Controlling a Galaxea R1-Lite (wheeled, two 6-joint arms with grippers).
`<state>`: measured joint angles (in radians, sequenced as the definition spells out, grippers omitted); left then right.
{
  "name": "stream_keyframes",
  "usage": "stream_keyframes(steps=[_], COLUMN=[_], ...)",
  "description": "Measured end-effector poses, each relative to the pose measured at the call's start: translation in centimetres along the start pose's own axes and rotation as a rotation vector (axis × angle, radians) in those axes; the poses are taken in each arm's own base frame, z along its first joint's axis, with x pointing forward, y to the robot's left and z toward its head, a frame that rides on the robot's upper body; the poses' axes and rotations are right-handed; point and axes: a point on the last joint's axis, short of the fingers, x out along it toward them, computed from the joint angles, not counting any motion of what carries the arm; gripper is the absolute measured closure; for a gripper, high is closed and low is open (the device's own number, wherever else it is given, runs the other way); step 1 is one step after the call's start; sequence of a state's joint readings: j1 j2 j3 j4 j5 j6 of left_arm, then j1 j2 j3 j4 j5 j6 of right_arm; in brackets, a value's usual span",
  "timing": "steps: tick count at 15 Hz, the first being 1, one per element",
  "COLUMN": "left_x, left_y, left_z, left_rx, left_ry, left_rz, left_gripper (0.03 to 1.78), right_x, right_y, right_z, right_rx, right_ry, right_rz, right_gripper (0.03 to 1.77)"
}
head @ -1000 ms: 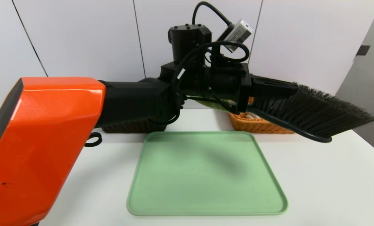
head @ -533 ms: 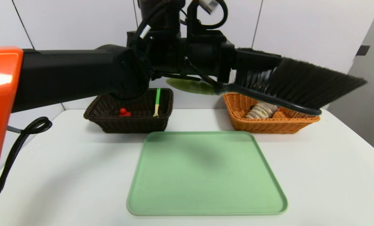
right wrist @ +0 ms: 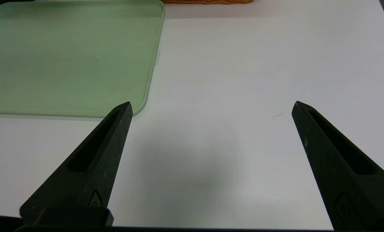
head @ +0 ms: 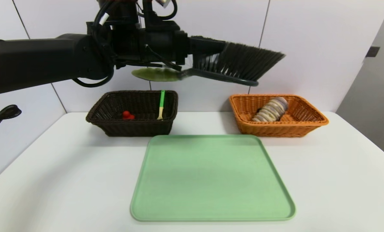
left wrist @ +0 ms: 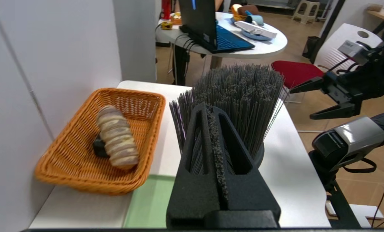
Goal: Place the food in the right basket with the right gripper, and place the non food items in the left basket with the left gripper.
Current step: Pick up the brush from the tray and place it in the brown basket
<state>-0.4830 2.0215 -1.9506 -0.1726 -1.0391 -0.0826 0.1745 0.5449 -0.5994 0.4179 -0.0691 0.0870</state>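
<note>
We are holding the brush [head: 240, 62] clamped in our left gripper [head: 208, 54], high between the dark basket [head: 132, 127] and orange basket [head: 277, 129]. Both wrist views are showing our right gripper [left wrist: 311, 101] spread apart beside the table [head: 324, 174].

Setting: robot test bench inside an office-type workroom. White table [head: 324, 180] stands against plain white wall panels [head: 82, 38]; in the left wrist view, beyond the bench, a round table [left wrist: 266, 45] carries an open laptop [left wrist: 211, 29] with trailing cables. A red-seated white chair [left wrist: 349, 42] and a stool [left wrist: 304, 11] stand on a brown floor [left wrist: 311, 106].
</note>
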Motion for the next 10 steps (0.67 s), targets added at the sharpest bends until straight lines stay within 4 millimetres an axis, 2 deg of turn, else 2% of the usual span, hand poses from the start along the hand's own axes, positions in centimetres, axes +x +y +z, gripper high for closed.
stream_keyframes(steps=[6,10], left_x=[-5.2,-8.6], left_y=[4.7,6.9], left_z=[-2.1,-3.3], left_rx=[-0.029,-0.057], left_ry=[0.031,0.045], left_rz=[0.129,0.196], left_gripper=[1.73,1.73], right_x=[0.0,0.1], right_y=[0.0,0.0], right_z=[0.3,0.6], right_rx=[-0.002,-0.002], right_ry=[0.003,0.001], right_rz=[-0.001,-0.006], right_gripper=[0.09,0.09])
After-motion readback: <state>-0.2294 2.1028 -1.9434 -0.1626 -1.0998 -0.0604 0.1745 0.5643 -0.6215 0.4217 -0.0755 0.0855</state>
